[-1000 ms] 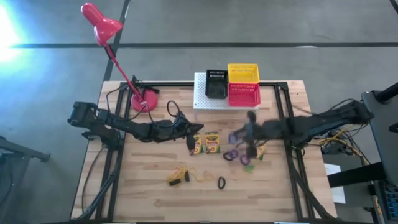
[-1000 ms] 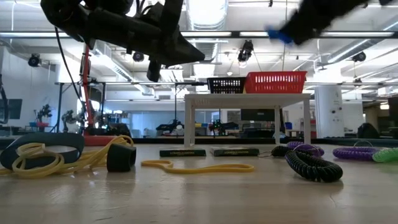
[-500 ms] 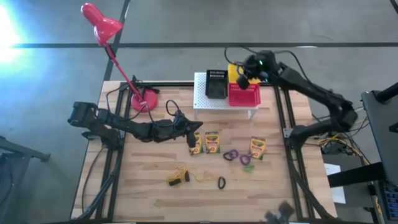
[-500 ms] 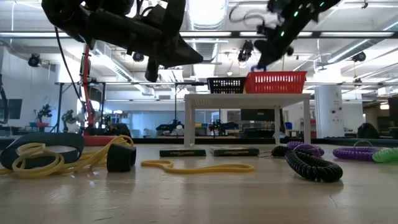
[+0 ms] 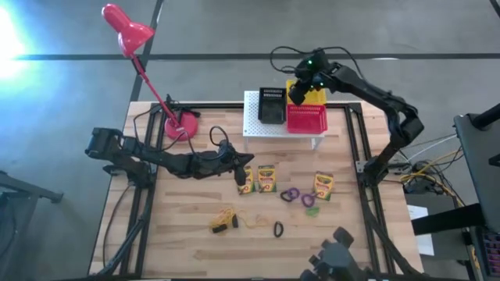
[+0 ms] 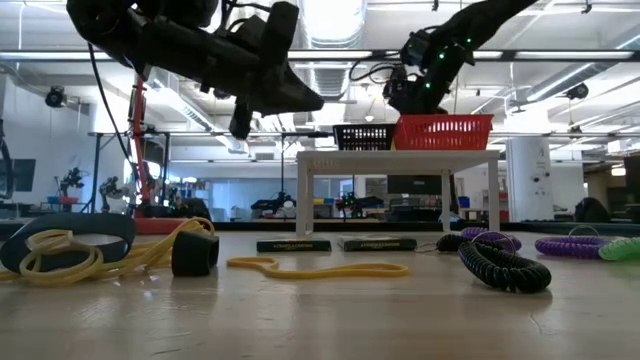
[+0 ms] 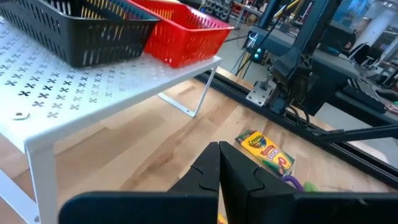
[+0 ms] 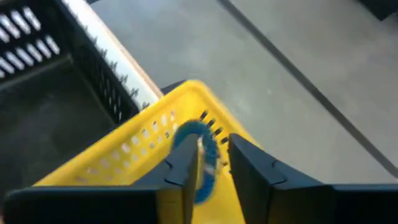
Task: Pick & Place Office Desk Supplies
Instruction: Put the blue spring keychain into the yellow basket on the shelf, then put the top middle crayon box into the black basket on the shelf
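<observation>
My right gripper (image 5: pixel 298 91) hangs open over the yellow basket (image 8: pixel 130 155) on the white stand (image 5: pixel 256 125). A blurred blue ring (image 8: pixel 202 152) shows just past its fingertips (image 8: pixel 209 163). My left gripper (image 7: pixel 219 147) is shut and empty, hovering above two crayon boxes (image 5: pixel 244 179) (image 5: pixel 266 179). A third crayon box (image 5: pixel 323 186) lies flat to the right. Two purple rings (image 5: pixel 291 194), a green ring (image 5: pixel 311 211), two black rings (image 5: pixel 278 229) and the yellowish rubber-band tangle (image 5: pixel 225 219) lie on the wood. My right gripper slants down from above over the yellow basket's inside. The blue ring (image 8: pixel 200 142) sits beside one finger (image 8: pixel 183 165), blurred; I cannot tell whether that finger touches it.
A black basket (image 5: pixel 271 104) and a red basket (image 5: pixel 306 119) flank the yellow one on the stand. The red desk lamp (image 5: pixel 129 31) stands with its base (image 5: pixel 181 125) at the far left. Bare wood lies along the table's near edge.
My right gripper has swung from above the purple rings toward the far edge with the blue ring, tipping downward over the yellow basket. The third crayon box, then under that arm, now shows.
</observation>
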`<state>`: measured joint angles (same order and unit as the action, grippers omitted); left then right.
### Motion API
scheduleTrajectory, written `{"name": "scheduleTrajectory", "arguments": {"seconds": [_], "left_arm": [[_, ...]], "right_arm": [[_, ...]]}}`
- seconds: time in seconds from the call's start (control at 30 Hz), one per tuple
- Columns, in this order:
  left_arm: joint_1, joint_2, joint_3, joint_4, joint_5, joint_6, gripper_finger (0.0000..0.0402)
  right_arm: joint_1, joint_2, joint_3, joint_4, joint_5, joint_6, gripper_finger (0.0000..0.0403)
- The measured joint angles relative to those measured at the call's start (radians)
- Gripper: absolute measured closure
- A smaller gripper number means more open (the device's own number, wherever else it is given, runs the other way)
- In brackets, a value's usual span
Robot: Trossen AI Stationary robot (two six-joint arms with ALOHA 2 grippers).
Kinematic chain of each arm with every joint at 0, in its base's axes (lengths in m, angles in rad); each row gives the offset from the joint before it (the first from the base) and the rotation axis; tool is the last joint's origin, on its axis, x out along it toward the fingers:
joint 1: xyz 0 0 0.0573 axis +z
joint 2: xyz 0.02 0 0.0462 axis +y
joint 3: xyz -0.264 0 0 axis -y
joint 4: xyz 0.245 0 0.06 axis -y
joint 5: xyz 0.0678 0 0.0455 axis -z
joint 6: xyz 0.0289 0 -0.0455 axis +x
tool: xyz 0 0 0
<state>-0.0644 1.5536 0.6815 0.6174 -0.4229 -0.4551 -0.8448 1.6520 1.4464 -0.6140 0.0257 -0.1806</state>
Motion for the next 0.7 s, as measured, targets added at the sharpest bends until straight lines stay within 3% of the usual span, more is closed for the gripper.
{"name": "scheduleTrajectory", "arguments": {"seconds": [0.2, 0.37, 0.53, 0.7], "left_arm": [[-0.011, 0.0, 0.0, -0.019, 0.004, -0.048, 0.0396], [-0.026, 0.0, 0.0, -0.024, 0.003, -0.046, 0.0396], [-0.027, 0.0, 0.0, -0.028, -0.002, -0.043, 0.0396], [-0.027, 0.0, 0.0, -0.035, -0.005, -0.039, 0.0396]], "right_arm": [[0.009, -0.061, 0.015, -0.027, -0.015, -0.019, 0.0247], [0.091, -0.251, -0.077, -0.056, -0.199, -0.01, 0.0231], [0.296, -0.49, -0.311, -0.049, -0.266, 0.04, 0.0236], [0.601, -0.696, -0.602, 0.065, -0.262, 0.204, 0.0245]]}}
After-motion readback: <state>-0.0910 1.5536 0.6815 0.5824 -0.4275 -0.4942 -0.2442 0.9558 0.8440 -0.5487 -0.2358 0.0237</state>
